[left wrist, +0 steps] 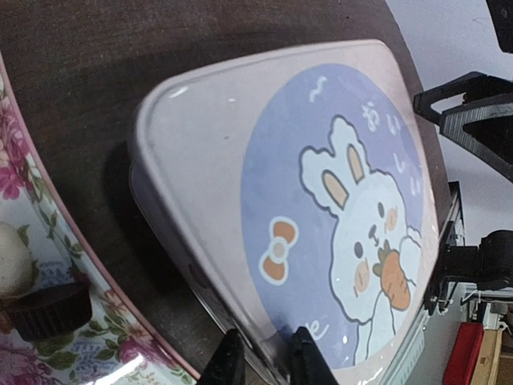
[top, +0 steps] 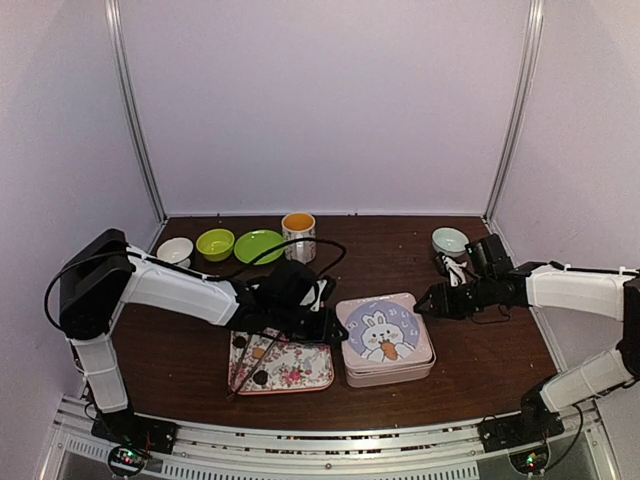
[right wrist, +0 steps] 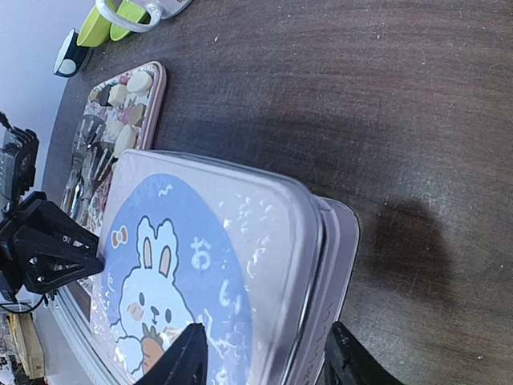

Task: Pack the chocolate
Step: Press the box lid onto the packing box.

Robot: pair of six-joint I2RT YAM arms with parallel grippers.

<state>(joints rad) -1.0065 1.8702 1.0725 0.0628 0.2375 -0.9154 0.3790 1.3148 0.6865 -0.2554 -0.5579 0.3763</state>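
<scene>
The chocolate lies as small dark and pale candies on a floral tray; a white one and a dark cup show in the left wrist view, and several pale ones in the right wrist view. A pink tin with a bunny lid sits right of the tray. My left gripper pinches the lid's near rim. My right gripper straddles the tin's opposite edge, one finger on the lid, the other against the base.
Metal tongs rest on the tray. Along the back stand a white bowl, a green bowl, a green plate and a mug. A pale blue bowl sits behind the right arm.
</scene>
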